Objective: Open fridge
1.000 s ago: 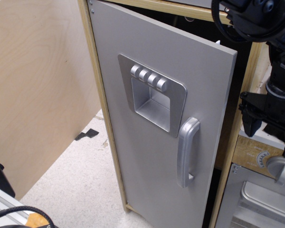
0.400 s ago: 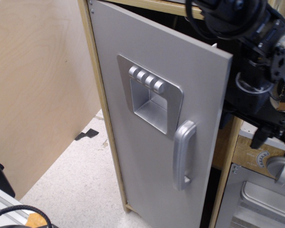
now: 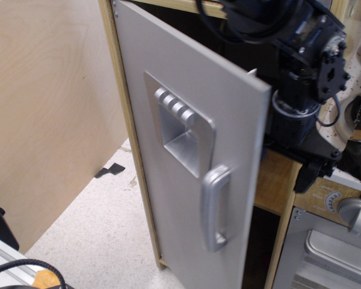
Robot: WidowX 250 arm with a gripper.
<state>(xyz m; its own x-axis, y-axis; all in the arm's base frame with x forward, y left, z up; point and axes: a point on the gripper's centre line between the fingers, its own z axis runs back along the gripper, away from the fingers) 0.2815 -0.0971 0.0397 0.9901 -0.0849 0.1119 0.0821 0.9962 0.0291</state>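
Observation:
The fridge [image 3: 123, 120] is a tall cabinet with a light wood frame. Its flat grey door [image 3: 168, 78] stands partly open, hinged on the left, with its free right edge swung out toward the camera. The door carries a silver bar handle [image 3: 213, 208] and a recessed four-button dispenser panel [image 3: 177, 132]. My black gripper [image 3: 292, 150] sits just behind the door's free edge, inside the opening. One finger [image 3: 307, 176] shows below the wrist, and the rest is hidden by the door. The gripper is open.
A smaller grey oven door [image 3: 325, 253] with a round silver knob [image 3: 355, 214] is at the lower right. A plywood wall [image 3: 42, 120] stands on the left. The floor [image 3: 102, 223] is speckled white. A metal rail [image 3: 6, 262] and cables lie at the bottom left.
The fridge door has swung further open, its free edge moving left toward the camera. The arm has moved left, following behind the door's edge.

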